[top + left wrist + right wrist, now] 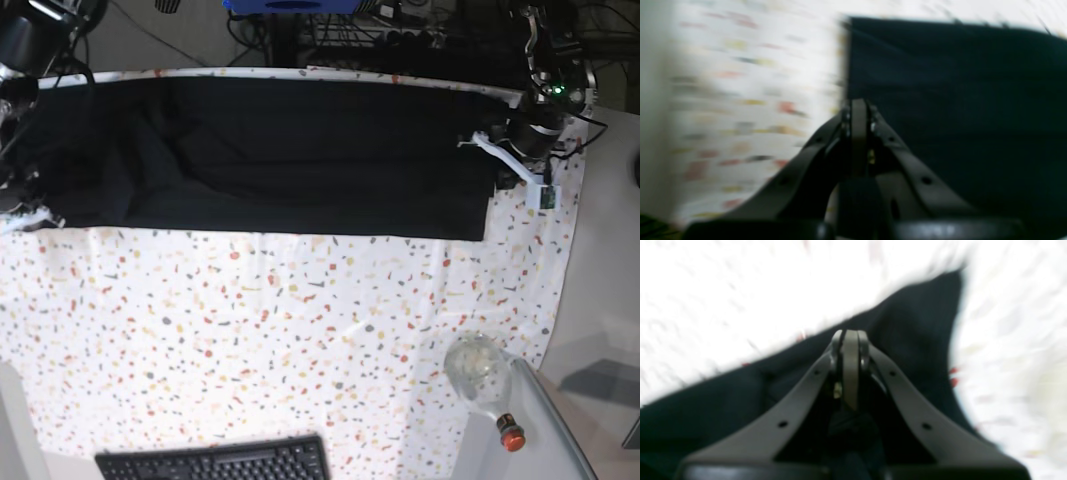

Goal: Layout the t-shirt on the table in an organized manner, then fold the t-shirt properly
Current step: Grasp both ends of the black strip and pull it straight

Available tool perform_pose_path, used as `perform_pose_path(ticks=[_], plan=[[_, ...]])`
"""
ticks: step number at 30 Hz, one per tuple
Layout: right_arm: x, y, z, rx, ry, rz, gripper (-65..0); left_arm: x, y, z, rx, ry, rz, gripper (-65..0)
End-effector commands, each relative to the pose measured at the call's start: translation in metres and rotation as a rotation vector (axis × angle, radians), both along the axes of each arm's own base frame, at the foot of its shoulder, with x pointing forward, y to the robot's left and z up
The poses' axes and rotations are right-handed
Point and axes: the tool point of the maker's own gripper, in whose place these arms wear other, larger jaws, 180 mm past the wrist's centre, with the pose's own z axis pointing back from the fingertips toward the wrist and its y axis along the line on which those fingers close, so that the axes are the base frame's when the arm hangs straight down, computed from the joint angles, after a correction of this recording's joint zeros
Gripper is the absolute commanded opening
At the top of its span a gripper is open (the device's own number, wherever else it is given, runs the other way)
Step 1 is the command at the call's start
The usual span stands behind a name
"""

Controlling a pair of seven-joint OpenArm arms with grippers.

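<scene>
Speckled table (300, 330) cloth fills the near side, with the black t-shirt (300, 160) stretched as a long band across its far edge, seemingly drawn out sideways so it lies flat before folding. At one end, the left gripper (858, 106) has its jaws pressed together beside the shirt's edge; whether cloth is caught there, I cannot tell. Opposite, the right gripper (850, 336) is closed over bunched fabric.

Left gripper (859, 111) and right gripper (850, 340) both have jaws closed.
</scene>
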Motion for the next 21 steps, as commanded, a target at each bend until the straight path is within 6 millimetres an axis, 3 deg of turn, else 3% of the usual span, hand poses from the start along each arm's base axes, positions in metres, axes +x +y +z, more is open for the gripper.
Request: perform_pose_path(ticks=[1,3,6,7,12,14,16,21], plan=[[0.006,-0.002,0.020,-0.034,-0.064,0.012,-65.0,0.006,0.011,0.013,0.019,-0.044,0.016,-65.0],[0.005,0.000,0.042,-0.085,-0.109,0.035,-65.0,0.005,0.025,0.021,-0.018,-0.080,0.075,-65.0],[0.002,0.002,0.057,-0.121,-0.134,0.052,-65.0,0.008,0.036,0.035,-0.097,-0.143,0.103,-65.0],[0.002,0.004,0.059,-0.121,-0.139,0.054,-65.0,0.009,0.037,0.036,-0.128,-0.154,0.093,-60.9],[-0.007,0.005,0.053,-0.120,-0.118,0.057,-65.0,0.008,0.033,0.020,-0.280,-0.147,0.003,-9.1],[-0.008,0.006,0.052,-0.117,-0.115,0.057,-65.0,0.008,0.030,0.010,-0.309,-0.133,-0.015,0.0],[-0.011,0.007,0.049,-0.113,-0.106,0.056,-65.0,0.004,0.031,-0.006,-0.341,-0.103,-0.006,-0.2],[-0.015,0.006,0.046,-0.115,-0.096,0.056,-65.0,0.004,0.025,-0.029,-0.407,-0.068,0.010,-7.9]])
